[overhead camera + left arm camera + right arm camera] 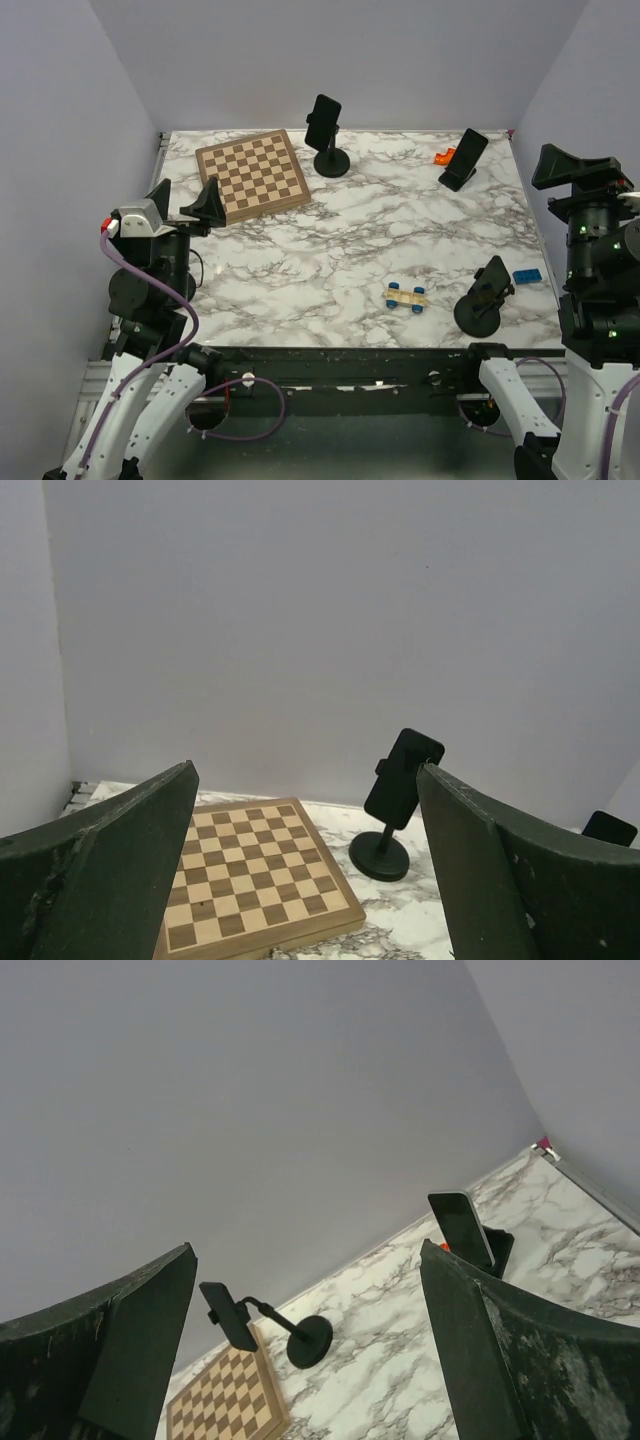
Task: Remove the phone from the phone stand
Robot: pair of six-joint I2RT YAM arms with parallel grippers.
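A black phone (322,122) is clamped upright on a round-base stand (332,163) at the back middle, right of the chessboard. It also shows in the left wrist view (403,778) and in the right wrist view (229,1316). A second black phone (468,152) leans on a wedge stand at the back right, also in the right wrist view (460,1230). My left gripper (185,200) is open and empty, raised over the left edge, well short of the phones. My right gripper (578,170) is open and empty, high at the right edge.
A wooden chessboard (252,176) lies at the back left. A small orange piece (444,156) sits by the wedge stand. A third black round-base stand (483,302) is at the front right, with a toy car (407,296) and a blue brick (527,275) nearby.
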